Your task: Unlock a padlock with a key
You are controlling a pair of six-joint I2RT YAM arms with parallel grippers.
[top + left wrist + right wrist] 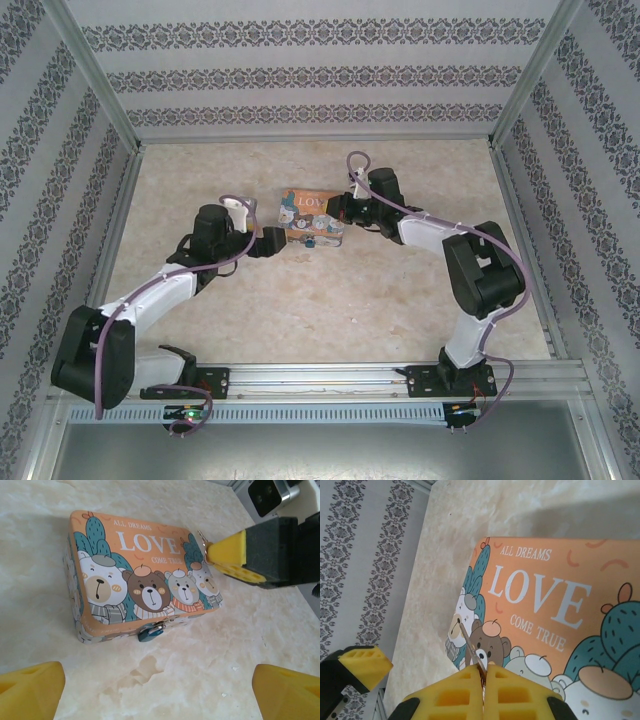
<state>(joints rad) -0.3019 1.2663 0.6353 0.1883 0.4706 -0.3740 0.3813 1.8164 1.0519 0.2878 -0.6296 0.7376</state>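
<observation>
Yellow fingertips [30, 690] of my left end effector [159, 692] sat in the bottom corners of the left wrist view. They stood wide apart with nothing between them, well above the counter [200, 675] and facing the front of the tin [145, 565]. The padlock [150, 631] hung at the tin's front clasp, its teal body down by the counter and roughly in line with that open gap. I judge I had posed the left side there to steady the lock. By the tin's far right corner was my right end effector [227, 560], with a bit of the key [203, 540] showing at its tips.

From the right wrist, the two yellow pads [455, 697] were pressed together on the key [468, 647]. Its thin blade stuck out ahead of them, above the tin's lid. I judge the pinch at the head was meant to leave the blade free for the keyhole.

From above, both arms reached inward to the tin [312, 218] at mid-counter. The left end effector [272, 238] was just beside its left end and the right [345, 212] was at its right end. The key had not yet reached the lock.
</observation>
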